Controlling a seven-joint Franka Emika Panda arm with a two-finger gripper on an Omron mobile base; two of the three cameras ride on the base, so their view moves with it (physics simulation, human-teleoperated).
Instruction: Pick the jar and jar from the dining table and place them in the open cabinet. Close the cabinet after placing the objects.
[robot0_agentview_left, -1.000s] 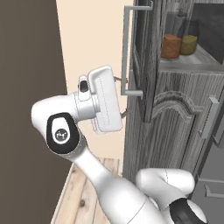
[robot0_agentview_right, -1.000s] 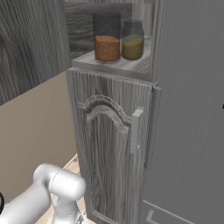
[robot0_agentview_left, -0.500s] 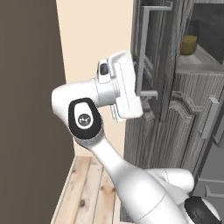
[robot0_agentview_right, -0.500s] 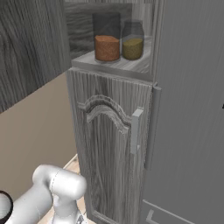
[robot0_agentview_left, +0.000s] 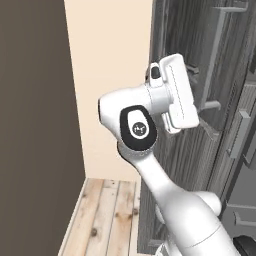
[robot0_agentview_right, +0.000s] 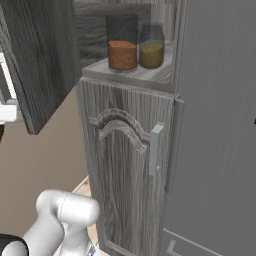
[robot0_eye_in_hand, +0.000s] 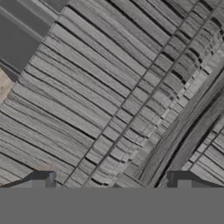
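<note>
The step in hand looks like the last one, closing the cabinet: both jars already stand inside it, and the white arm's hand is up against the swung-out upper door. The cabinet is tall and dark grey, with wood grain. In the right base view its lower door has an arched raised panel and a pale bar handle. The upper door hangs open at the left of that view, at an angle to the front. In the left base view it carries a long bar handle, and the hand sits just beside the handle's lower end.

The gripper has its jaws spread wide with nothing between them, and the hand view looks straight onto the door's grain close ahead. The next move probably calls for a steady sideways push on the panel, following the hinge arc until the door meets the frame.

On the shelf above the lower door stand the two clear glass jars, close side by side. The reddish-brown jar is on the left and the olive-yellow jar on the right. Both stand upright, well back from the shelf's front edge.
</note>
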